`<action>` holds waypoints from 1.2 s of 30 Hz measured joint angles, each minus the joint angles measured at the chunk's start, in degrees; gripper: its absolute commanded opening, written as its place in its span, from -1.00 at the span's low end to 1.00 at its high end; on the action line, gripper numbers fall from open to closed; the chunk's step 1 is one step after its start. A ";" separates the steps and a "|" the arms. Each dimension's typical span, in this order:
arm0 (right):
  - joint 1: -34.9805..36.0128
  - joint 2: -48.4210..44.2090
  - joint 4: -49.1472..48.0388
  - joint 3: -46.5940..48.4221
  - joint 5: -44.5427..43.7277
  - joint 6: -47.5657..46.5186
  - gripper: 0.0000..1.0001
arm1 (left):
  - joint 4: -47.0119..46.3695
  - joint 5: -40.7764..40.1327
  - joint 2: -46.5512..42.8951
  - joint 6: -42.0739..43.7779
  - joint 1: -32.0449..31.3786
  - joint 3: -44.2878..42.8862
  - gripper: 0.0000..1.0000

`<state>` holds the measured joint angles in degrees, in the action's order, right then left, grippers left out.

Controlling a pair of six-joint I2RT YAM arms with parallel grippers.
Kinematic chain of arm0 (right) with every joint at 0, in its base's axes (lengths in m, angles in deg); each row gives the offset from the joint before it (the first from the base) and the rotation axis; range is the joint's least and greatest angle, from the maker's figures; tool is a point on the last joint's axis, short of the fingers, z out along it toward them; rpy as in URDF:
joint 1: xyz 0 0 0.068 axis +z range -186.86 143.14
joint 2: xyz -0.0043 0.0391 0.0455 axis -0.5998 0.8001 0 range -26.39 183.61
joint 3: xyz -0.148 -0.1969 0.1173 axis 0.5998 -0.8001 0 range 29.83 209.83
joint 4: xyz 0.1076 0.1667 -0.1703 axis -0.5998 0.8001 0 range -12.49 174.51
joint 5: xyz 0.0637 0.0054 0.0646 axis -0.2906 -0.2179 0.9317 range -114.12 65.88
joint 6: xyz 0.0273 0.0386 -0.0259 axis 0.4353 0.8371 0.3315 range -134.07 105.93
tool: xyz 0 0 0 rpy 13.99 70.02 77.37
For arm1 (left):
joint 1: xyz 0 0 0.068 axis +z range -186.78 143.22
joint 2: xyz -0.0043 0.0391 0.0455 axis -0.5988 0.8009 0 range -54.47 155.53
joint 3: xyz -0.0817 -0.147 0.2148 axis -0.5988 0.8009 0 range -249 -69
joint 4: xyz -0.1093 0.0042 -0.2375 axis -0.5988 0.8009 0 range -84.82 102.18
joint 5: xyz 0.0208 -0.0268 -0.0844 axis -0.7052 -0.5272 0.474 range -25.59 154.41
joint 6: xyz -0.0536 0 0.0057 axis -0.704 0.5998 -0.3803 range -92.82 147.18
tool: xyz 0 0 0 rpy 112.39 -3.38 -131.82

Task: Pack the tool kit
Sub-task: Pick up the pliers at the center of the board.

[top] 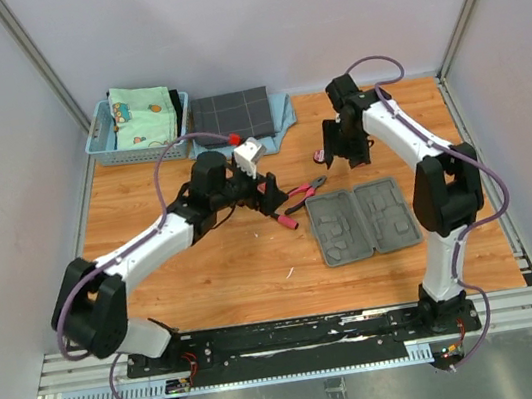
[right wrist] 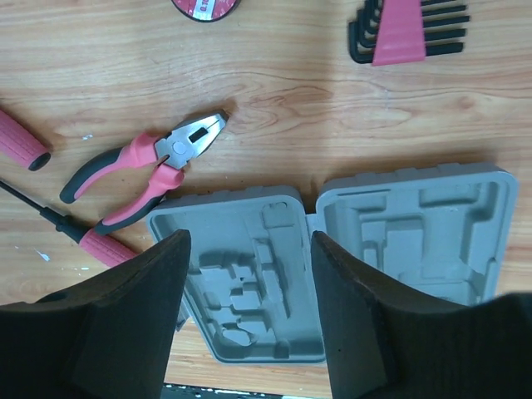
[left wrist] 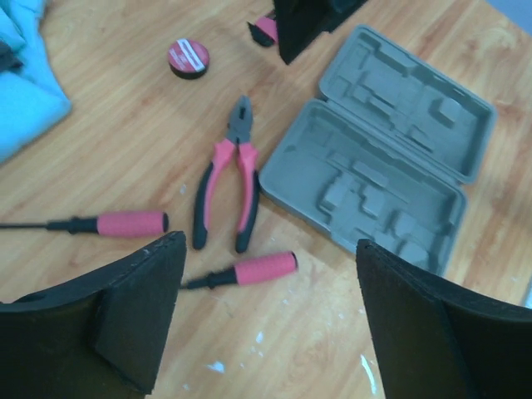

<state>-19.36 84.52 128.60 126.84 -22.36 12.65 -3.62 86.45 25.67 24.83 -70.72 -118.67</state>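
Two halves of the grey tool case [top: 364, 220] lie open on the wooden table [top: 209, 289], moulded slots facing up. The case sits right of the table's middle, nearer the near edge than the far one. Its long axis runs roughly left to right, slightly skewed, and the hinge crosses it from near to far.

The right gripper [right wrist: 249, 307] hangs over the case with its fingers [right wrist: 133, 324] moderately apart, holding nothing. One half of the case shows in the gap between them, and the hinge sits by the inner edge of one finger.

The left gripper [left wrist: 270, 316] is left of the case, its fingers [left wrist: 141, 316] spread wide around nothing. The pliers [left wrist: 226, 179] lie ahead of that gap, handles toward the fingers and nose pointing away. On the table the nose aims toward the far right corner, just off the case's far left corner.

One pink-handled screwdriver [left wrist: 249, 270] lies crosswise just before the gap. A second screwdriver [left wrist: 116, 223] lies left of the pliers' handles. The tape roll [left wrist: 189, 58] and hex keys [right wrist: 407, 29] lie beyond the case toward the far edge.
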 measured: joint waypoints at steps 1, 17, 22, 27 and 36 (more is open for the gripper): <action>-0.04 -0.59 0.04 0.00 -0.24 0.04 0.28 | 0.35 -0.31 1.92 0.72 0.02 -1.77 0.54; -5.20 -24.41 1.64 -9.86 -2.03 -3.37 0.41 | 8.50 -1.55 29.99 15.98 -0.24 -26.32 0.10; -6.47 -29.46 2.38 -14.60 -2.01 -4.11 0.42 | 11.82 -0.87 33.22 22.08 -0.37 -27.28 0.09; -7.43 -34.49 2.51 -18.67 -2.03 -4.26 0.42 | 13.97 -0.46 37.66 25.14 -0.39 -29.97 0.08; -9.29 -41.05 3.04 -23.28 -2.62 -4.31 0.43 | 17.55 1.14 43.69 27.82 -1.31 -37.29 -0.06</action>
<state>-28.65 43.48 131.64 103.56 -24.98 8.34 13.93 87.59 69.36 52.65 -72.03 -155.96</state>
